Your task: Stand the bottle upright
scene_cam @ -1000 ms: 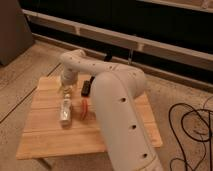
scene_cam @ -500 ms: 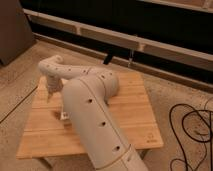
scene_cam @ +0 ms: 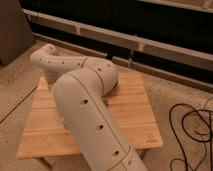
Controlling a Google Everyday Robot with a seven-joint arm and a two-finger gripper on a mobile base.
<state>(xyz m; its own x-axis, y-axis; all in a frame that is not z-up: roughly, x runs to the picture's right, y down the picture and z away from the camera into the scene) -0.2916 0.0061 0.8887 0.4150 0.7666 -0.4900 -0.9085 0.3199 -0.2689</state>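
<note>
1. Arm: my own pale, dimpled links. They rise over the table's near edge and cover most of its middle.
2. Table: slatted light wood. It shows bare at its right half and near-left corner.
3. Green sliver: it peeps out from under my arm at the table's centre. What it is I cannot tell.
4. Cables: dark loops on the floor, to the right of the table.
5. Wrist link: bends down over the table's far-left corner.
6. Gripper: hidden behind that link, presumably well above the table's far-left part. Apart or together, I cannot tell.
7. Bottle: nowhere visible. My guess is that it lies on the table's left side, masked by my arm.
   - Handling, as a guess: light, smooth, apt to roll and to yield under a hard squeeze.
   - Hold: take it across the body, nearer the cap than the base, with a gentle grip, so the base swings down first.
8. Rail: a pale strip on the dark wall beyond the table's far edge.
</note>
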